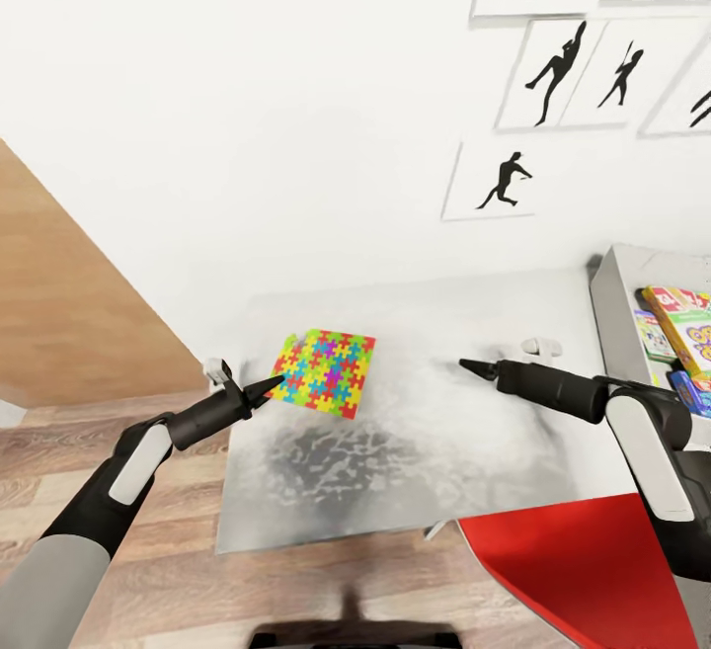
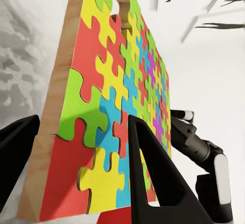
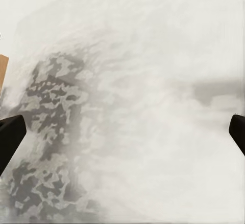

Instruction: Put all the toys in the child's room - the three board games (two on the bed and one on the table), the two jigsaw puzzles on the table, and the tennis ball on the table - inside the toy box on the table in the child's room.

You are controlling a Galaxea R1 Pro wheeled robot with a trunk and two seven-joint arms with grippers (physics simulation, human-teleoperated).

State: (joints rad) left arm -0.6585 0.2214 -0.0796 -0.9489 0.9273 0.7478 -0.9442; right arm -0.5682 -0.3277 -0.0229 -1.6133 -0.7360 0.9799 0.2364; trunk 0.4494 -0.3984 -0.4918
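Left tool (image 1: pixel 269 387) pinching jigsaw puzzle (image 1: pixel 327 370) edge; right tool (image 1: pixel 464 365) spread; toy box (image 1: pixel 618 305) cut off.

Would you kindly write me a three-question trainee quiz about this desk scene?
1. True or false: the left end effector has its fingers either side of the puzzle.
2. Which side of the table is the toy box on, seen from the head camera: A) left, B) right, C) centre?
3. Fill in: the right end effector hangs over the bare table top, holding ____.

Key: 1 true, since the left wrist view shows one finger in front of the puzzle and one behind it. 2 B. 3 nothing.
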